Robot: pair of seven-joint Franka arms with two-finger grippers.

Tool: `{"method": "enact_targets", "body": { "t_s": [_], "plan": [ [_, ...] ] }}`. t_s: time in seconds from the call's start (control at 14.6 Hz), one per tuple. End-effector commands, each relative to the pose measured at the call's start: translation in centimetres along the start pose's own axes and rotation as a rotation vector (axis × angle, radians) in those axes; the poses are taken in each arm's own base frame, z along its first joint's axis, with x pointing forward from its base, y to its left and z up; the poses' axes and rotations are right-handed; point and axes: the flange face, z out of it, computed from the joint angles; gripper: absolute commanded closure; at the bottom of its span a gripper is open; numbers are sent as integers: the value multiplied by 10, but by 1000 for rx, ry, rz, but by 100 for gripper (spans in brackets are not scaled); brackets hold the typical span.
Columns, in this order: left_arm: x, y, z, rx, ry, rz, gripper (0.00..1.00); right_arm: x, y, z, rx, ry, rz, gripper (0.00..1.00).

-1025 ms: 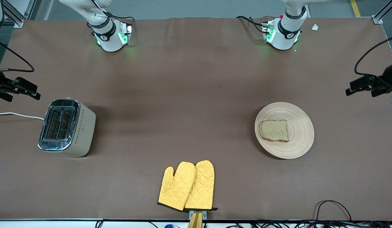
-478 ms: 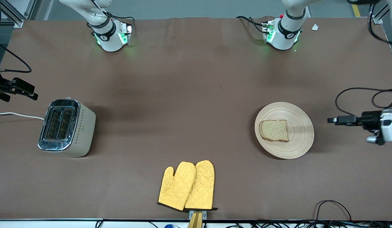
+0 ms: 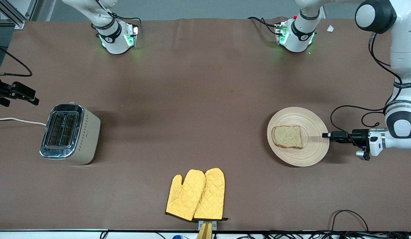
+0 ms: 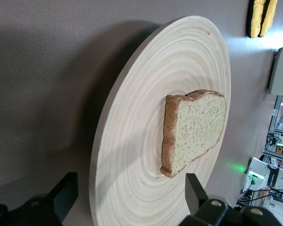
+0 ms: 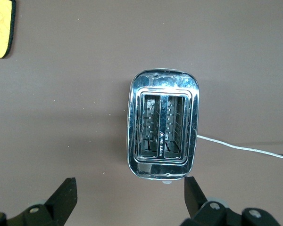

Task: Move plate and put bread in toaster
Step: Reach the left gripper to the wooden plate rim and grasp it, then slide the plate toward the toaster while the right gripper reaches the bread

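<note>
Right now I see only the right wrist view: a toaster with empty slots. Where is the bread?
Observer: The bread lies on the plate, toward the left arm's end of the table.
Operator: Is any pincer near it?
Observer: Yes, the left pincer is open, low at the plate's rim.
Operator: What lies between toaster and plate?
Observer: Two yellow oven mitts, side by side, nearer to the front camera than both.
</note>
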Motion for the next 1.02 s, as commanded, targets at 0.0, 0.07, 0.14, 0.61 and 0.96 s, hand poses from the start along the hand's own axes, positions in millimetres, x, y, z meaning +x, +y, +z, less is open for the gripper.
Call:
{"method": "enact_targets", "body": {
  "t_s": [0.0,0.07,0.14,0.61,0.96],
  "plan": [
    [5,-6,4,-25,21,28,3,0,0,-2,0,3,1,0],
    [4,-8,6,-31,23,32,20,0,1,-2,0,3,1,0],
    [4,-9,6,-33,26,51,43,0,1,-2,0,3,3,0],
    [4,-12,9,-49,39,114,100,0,-1,-1,0,3,3,0],
    [22,31,8,-68,37,256,100,1,-17,6,20,-23,-4,0]
  ]
}}
